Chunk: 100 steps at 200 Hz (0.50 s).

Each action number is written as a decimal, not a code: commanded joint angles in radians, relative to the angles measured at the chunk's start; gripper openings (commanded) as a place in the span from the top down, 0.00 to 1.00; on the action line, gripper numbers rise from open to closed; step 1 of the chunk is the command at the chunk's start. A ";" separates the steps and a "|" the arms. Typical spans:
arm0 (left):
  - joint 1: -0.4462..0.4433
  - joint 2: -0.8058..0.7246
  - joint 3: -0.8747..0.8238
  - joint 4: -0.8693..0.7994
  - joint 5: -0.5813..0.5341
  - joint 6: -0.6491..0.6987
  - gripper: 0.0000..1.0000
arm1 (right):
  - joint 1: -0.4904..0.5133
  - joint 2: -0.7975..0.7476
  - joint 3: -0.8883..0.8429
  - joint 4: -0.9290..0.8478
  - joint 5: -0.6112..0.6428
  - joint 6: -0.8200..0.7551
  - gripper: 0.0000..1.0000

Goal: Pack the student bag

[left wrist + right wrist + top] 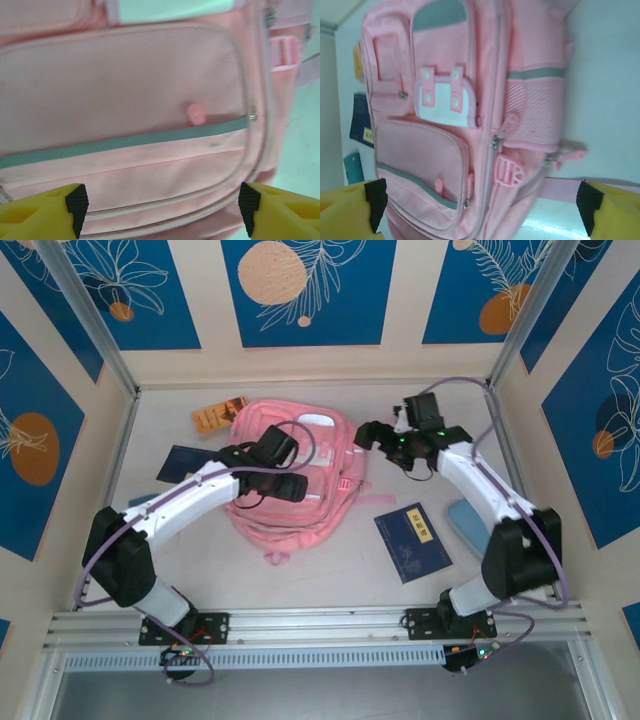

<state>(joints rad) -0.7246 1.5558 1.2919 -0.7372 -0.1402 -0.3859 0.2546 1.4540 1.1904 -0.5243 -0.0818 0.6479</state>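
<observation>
Top external view: the student bag (305,518) lies long axis near-to-far. The left tool (162,207) hangs over its front pocket (125,85), the right tool (482,200) just beside. Both are wide open and empty.

Pale tabletop (330,575): student bag (295,525) centre, navy booklet (413,542) right, dark book (183,462) and orange card (218,415) left.

white arms (190,495), black joints (120,558), lilac cables (460,379), green lights (402,438), yellow fingers (35,214) with black pads (76,202)
</observation>
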 commanded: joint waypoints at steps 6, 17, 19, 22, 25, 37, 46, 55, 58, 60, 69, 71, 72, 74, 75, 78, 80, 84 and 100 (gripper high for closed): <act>-0.088 0.090 0.110 -0.096 -0.079 -0.002 0.19 | -0.039 -0.096 -0.112 -0.067 0.072 -0.025 0.01; -0.118 0.129 0.150 -0.101 -0.078 -0.016 0.20 | -0.059 -0.136 -0.147 -0.074 0.086 -0.021 0.01; -0.125 0.137 0.158 -0.100 -0.079 -0.019 0.20 | -0.063 -0.142 -0.153 -0.074 0.087 -0.020 0.01; -0.132 0.148 0.168 -0.100 -0.077 -0.022 0.20 | -0.069 -0.152 -0.163 -0.074 0.089 -0.017 0.01; -0.140 0.160 0.177 -0.101 -0.079 -0.024 0.20 | -0.074 -0.160 -0.172 -0.074 0.087 -0.015 0.01; -0.165 0.210 0.217 -0.113 -0.093 -0.043 0.21 | -0.097 -0.186 -0.206 -0.070 0.080 -0.002 0.01; -0.180 0.245 0.249 -0.131 -0.106 -0.061 0.23 | -0.113 -0.201 -0.229 -0.063 0.068 0.006 0.01; -0.190 0.281 0.279 -0.153 -0.124 -0.080 0.24 | -0.125 -0.210 -0.250 -0.055 0.058 0.015 0.01; -0.193 0.292 0.286 -0.161 -0.129 -0.089 0.25 | -0.129 -0.213 -0.257 -0.052 0.055 0.018 0.01; -0.194 0.298 0.291 -0.165 -0.132 -0.092 0.26 | -0.131 -0.215 -0.261 -0.049 0.054 0.017 0.01; -0.197 0.325 0.309 -0.176 -0.138 -0.103 0.28 | -0.142 -0.219 -0.278 -0.040 0.042 0.022 0.01; -0.197 0.331 0.312 -0.179 -0.138 -0.106 0.29 | -0.143 -0.219 -0.281 -0.039 0.041 0.022 0.01; -0.197 0.333 0.313 -0.180 -0.138 -0.108 0.29 | -0.144 -0.219 -0.282 -0.037 0.040 0.022 0.01; -0.198 0.340 0.318 -0.184 -0.138 -0.111 0.29 | -0.146 -0.220 -0.286 -0.036 0.039 0.025 0.01; -0.199 0.342 0.319 -0.186 -0.138 -0.112 0.30 | -0.147 -0.219 -0.287 -0.035 0.037 0.025 0.01; -0.200 0.351 0.325 -0.192 -0.140 -0.117 0.30 | -0.151 -0.219 -0.291 -0.033 0.036 0.028 0.01; -0.199 0.356 0.328 -0.195 -0.140 -0.119 0.31 | -0.153 -0.220 -0.293 -0.033 0.033 0.028 0.01; -0.200 0.367 0.333 -0.200 -0.138 -0.121 0.33 | -0.157 -0.218 -0.297 -0.031 0.030 0.029 0.01; -0.200 0.406 0.355 -0.223 -0.129 -0.121 0.39 | -0.172 -0.213 -0.311 -0.020 0.008 0.034 0.01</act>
<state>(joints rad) -0.9207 1.9179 1.5921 -0.8692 -0.2420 -0.4725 0.1005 1.2556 0.9024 -0.5648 -0.0307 0.6617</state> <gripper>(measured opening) 0.635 0.992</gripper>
